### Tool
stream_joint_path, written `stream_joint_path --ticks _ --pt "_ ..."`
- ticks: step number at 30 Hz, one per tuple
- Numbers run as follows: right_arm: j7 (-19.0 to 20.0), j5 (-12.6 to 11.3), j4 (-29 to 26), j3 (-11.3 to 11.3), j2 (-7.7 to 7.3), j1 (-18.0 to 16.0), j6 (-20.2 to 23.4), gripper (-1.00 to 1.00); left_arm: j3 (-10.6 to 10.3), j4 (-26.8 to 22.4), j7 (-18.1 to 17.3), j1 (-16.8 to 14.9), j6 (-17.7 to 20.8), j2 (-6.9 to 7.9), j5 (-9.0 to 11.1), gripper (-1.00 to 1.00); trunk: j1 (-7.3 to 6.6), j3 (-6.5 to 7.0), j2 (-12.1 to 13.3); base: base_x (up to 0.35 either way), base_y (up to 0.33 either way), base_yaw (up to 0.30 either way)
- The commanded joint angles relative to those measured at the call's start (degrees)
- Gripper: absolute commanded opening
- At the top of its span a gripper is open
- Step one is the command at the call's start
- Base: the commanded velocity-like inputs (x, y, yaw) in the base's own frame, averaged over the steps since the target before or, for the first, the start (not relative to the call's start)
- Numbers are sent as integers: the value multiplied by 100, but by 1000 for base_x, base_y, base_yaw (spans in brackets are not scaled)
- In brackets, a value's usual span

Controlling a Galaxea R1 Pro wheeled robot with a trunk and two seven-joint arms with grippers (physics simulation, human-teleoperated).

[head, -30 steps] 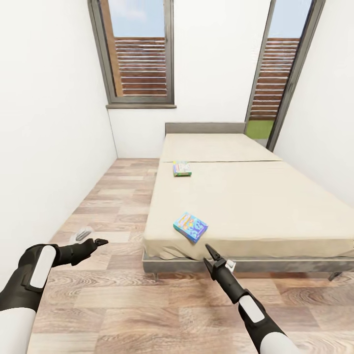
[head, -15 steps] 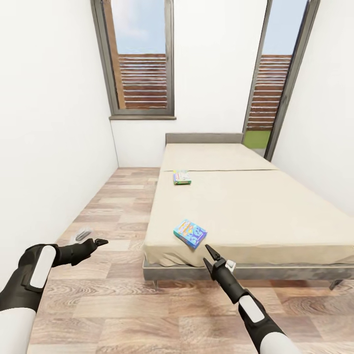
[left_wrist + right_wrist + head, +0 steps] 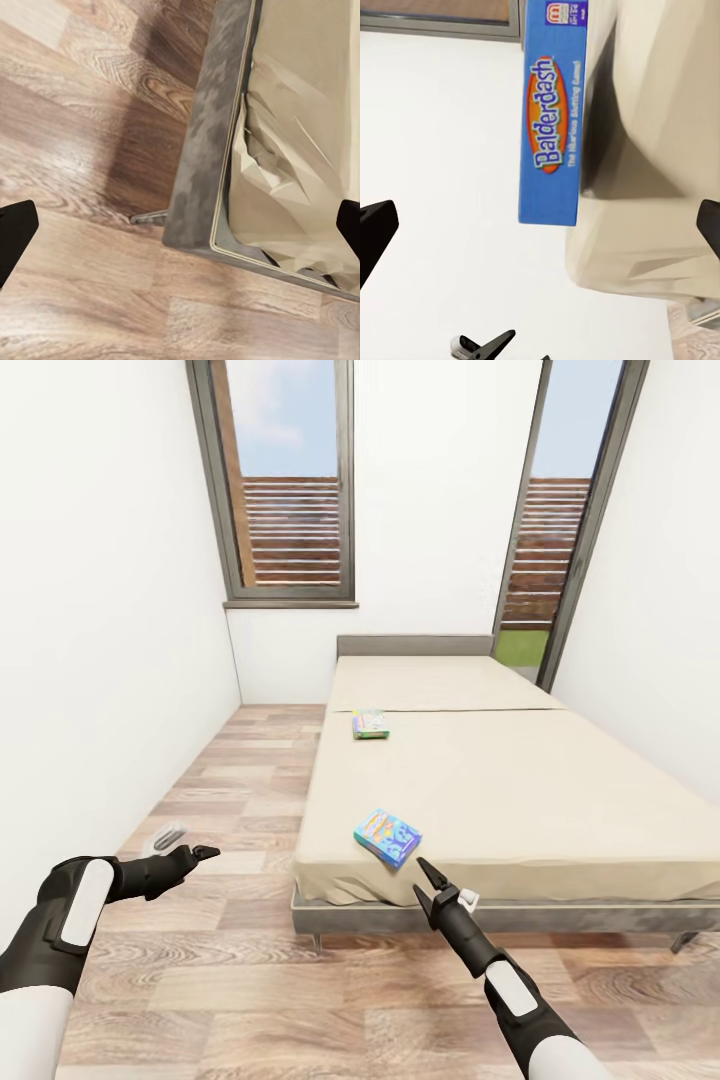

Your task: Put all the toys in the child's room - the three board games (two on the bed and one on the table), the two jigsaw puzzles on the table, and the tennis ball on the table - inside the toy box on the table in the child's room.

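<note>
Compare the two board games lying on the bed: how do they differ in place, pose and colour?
The near board game lies by the foot edge of the bed, close to the right gripper; the far board game lies farther up, near the sheet's fold. The near one sits turned at an angle; the far one squarer. The near one looks mostly blue, the far one greener. Both lie flat, untouched.

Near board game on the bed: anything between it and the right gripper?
Nothing visible. The right gripper hangs open just short of the bed edge, with the blue board game lying unobstructed right ahead.
</note>
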Motion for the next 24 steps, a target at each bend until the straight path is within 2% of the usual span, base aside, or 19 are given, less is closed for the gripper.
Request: stream_joint_path --ticks 1,7,24 --pt "8 -25 0 -21 4 -3 50 100 11 0 -60 -4 23 -1 -55 100 -1 -5 -2 30 108 0" --pt "8 -25 0 -20 4 -4 51 100 8 0 -60 -4 22 -1 -55 100 -1 -5 -2 60 146 0" --pt "6 -25 0 -20 9 -3 50 100 8 0 -60 -4 22 -1 -56 100 -1 -5 -2 33 45 0"
